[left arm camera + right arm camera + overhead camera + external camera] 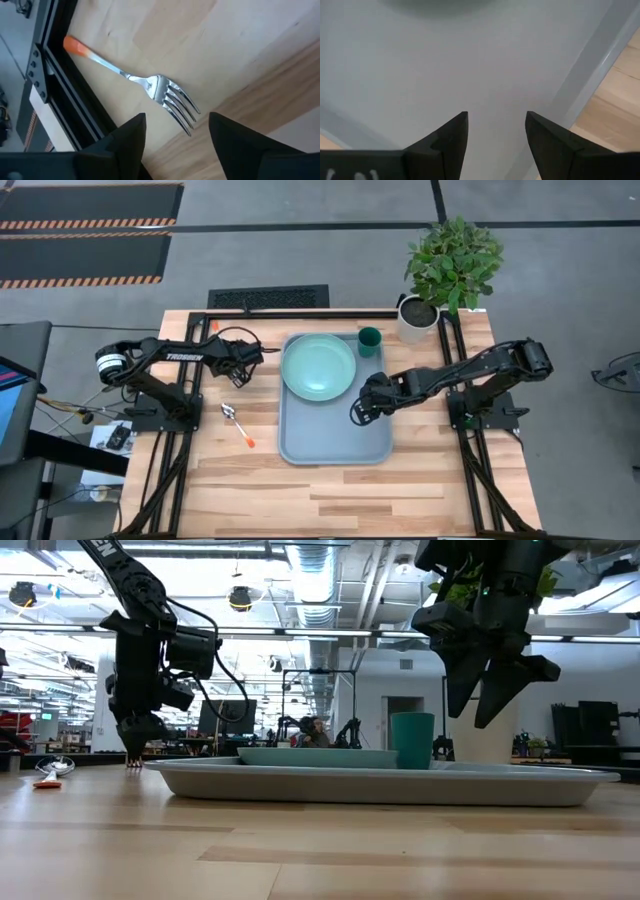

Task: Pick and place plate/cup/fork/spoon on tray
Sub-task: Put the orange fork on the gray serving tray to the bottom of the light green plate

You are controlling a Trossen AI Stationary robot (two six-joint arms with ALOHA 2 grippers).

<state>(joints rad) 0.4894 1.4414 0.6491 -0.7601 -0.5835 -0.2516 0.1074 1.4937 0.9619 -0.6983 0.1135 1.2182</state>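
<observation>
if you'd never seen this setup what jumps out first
The mint plate fills the far end of the blue-grey tray mid-table, with the green cup at the tray's far right corner. The right claw hangs open over the tray's bare part. The left claw is open above the fork by the table's left frame, and the spoon lies left of the tray.

Light wooden plank worktop (420, 480) holds: big blue-grey tray (335, 442), orange-handled spoon (236, 423), orange-handled fork (132, 78), white plant pot (417, 320).
</observation>
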